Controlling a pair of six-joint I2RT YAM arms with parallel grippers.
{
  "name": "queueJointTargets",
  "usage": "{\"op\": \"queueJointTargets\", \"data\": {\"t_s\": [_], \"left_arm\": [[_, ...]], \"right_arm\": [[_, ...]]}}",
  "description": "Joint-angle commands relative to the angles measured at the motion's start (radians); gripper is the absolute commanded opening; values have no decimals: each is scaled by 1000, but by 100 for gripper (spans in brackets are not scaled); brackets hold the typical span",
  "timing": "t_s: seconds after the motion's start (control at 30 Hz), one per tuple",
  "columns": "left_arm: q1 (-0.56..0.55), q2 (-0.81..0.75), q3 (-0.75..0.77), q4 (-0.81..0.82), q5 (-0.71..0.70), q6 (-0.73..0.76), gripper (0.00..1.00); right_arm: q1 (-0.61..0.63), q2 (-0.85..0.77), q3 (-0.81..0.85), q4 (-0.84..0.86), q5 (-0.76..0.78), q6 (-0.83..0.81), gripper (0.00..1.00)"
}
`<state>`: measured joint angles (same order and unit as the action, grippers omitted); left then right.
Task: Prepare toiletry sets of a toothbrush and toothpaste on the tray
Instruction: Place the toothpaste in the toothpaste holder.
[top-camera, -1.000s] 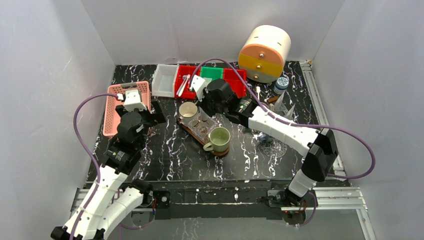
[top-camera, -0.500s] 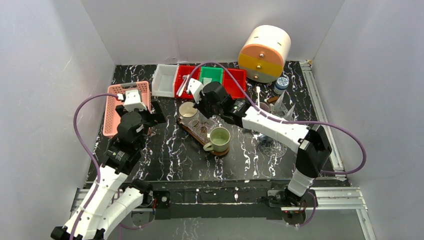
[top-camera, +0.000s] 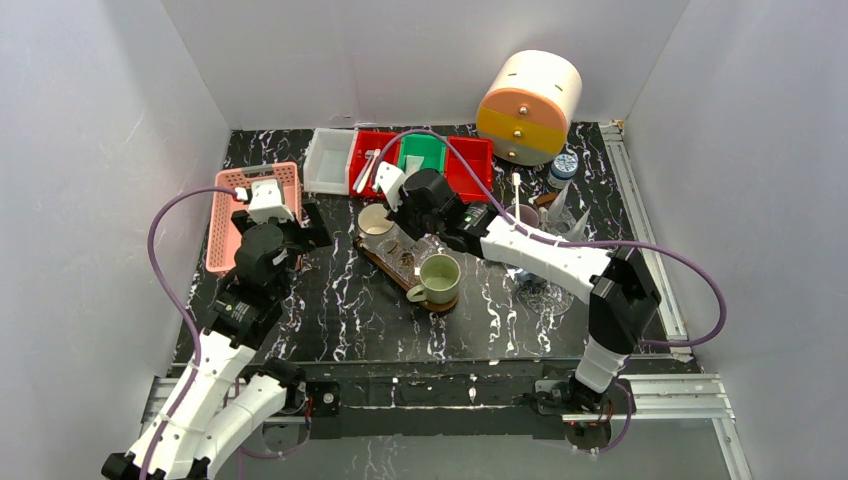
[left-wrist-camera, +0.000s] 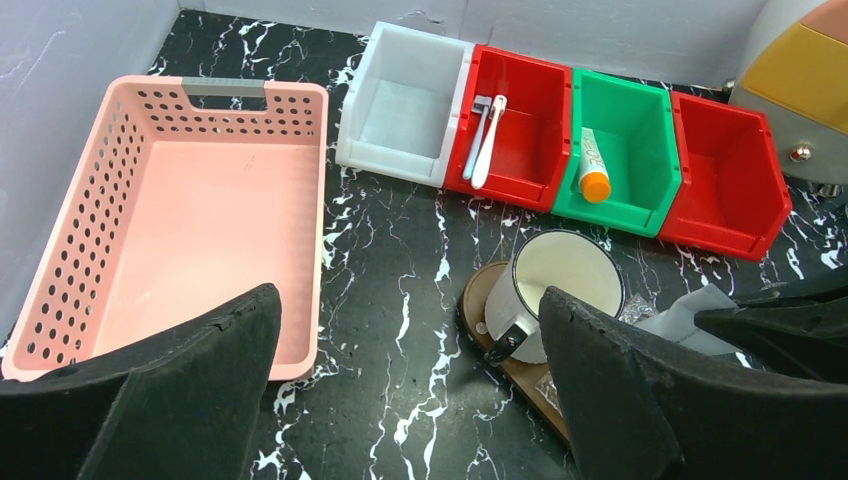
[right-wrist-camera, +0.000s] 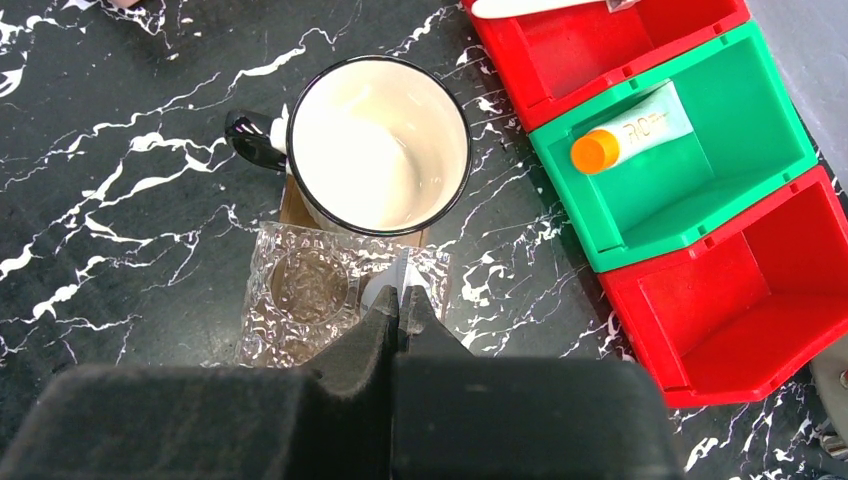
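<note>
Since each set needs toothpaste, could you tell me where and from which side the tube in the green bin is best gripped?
Probably the tube, on its white body just behind the orange cap, from straight above. It lies flat in the green bin, close along one wall, so the walls block a sideways approach; close the jaws across its narrow width.

Item one: back wall (top-camera: 400, 60), plain white, matte. Item two: left wall (top-camera: 90, 180) and right wall (top-camera: 760, 200), the same white panels, closing my workspace on three sides. Item three: tabletop (top-camera: 340, 320) beneath me, black with white marble veining, faintly glossy. Item four: aluminium rail (top-camera: 630, 185) along the table's right edge, and a matching slotted frame (top-camera: 690, 397) across the near edge. Light: even, diffuse, from above; shadows soft; a paler patch on the left wall.
</note>
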<state>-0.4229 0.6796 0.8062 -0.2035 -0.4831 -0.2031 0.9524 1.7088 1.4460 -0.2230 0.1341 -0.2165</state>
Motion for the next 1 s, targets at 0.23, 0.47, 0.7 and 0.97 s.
{"op": "queueJointTargets", "data": {"t_s": [0.23,0.47,0.7,0.97], "left_arm": [[1,-11,-8,1,-11,9,98],[1,-16,-10,4,-14,10,98],[1,-15,-12,6,-15,10,98],[3,-13,-13,6,-11,8,98]], "right_arm": [[6,24,-10,82,18,-9,2],[6,33,-11,78,15,-5,14],[6,32,4,58,-1,9,34],[6,-21,15,80,-18,40,63]]}}
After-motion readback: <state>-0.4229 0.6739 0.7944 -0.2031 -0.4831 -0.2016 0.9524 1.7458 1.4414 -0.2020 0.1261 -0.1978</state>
